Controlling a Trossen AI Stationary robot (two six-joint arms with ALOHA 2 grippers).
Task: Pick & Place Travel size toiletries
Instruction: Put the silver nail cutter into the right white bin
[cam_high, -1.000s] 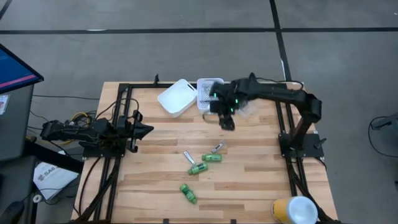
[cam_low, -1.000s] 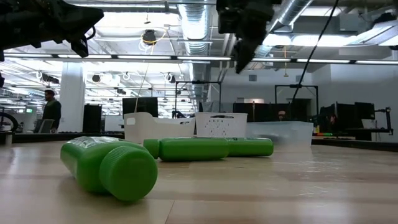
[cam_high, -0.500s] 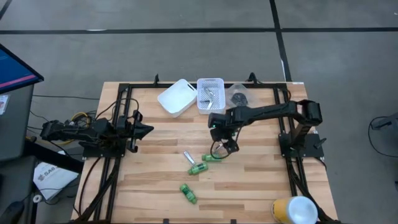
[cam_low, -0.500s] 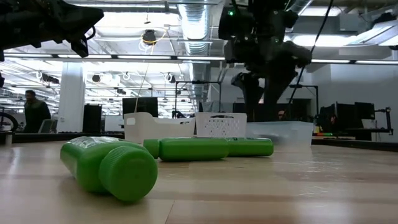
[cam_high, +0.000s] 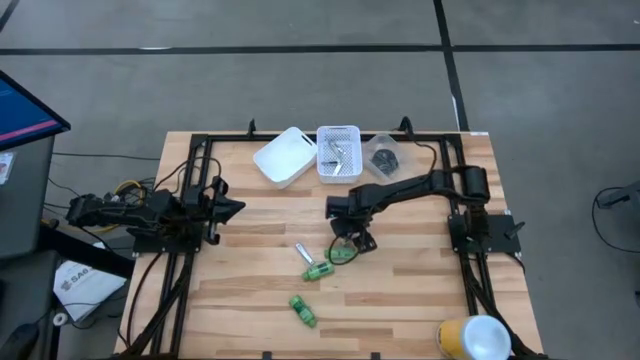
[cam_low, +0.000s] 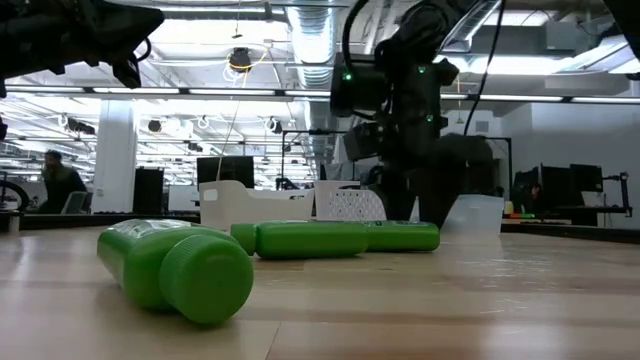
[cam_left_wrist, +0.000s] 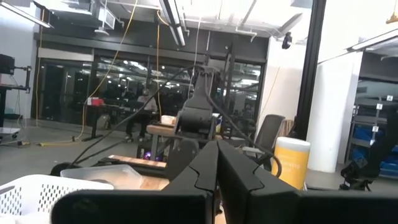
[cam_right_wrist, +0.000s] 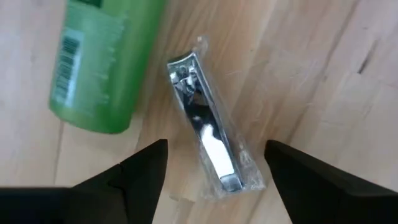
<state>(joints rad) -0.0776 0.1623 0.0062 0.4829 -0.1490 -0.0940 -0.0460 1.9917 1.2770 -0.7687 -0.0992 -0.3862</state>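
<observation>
Jaws on my right gripper (cam_right_wrist: 214, 171) are spread wide, nothing between them, straddling a wrapped nail clipper (cam_right_wrist: 205, 140) that lies flat on the table (cam_high: 400, 300). Clipper is the landmark: a green bottle (cam_right_wrist: 102, 65) lies just beside it, nearly touching the wrapper; in the high view two more green bottles (cam_high: 303, 310) sit further toward the front edge, and a slim grey tube (cam_high: 299, 252) lies near, on the left-arm side. Mesh bin (cam_high: 338, 152), already holding some silvery items, is well behind the clipper, with a white bin (cam_high: 283, 157) and a clear tub (cam_high: 384, 156) flanking it. Step, as I read it: final descent before the grasp, clipper not yet lifted. Next move: drop straight down, close across the clipper's narrow width, watch the loose wrapper and avoid nudging the bottle, then carry to a bin. Left gripper (cam_high: 228, 208) is parked well off to the clipper's left, fingers pressed together, idle.
</observation>
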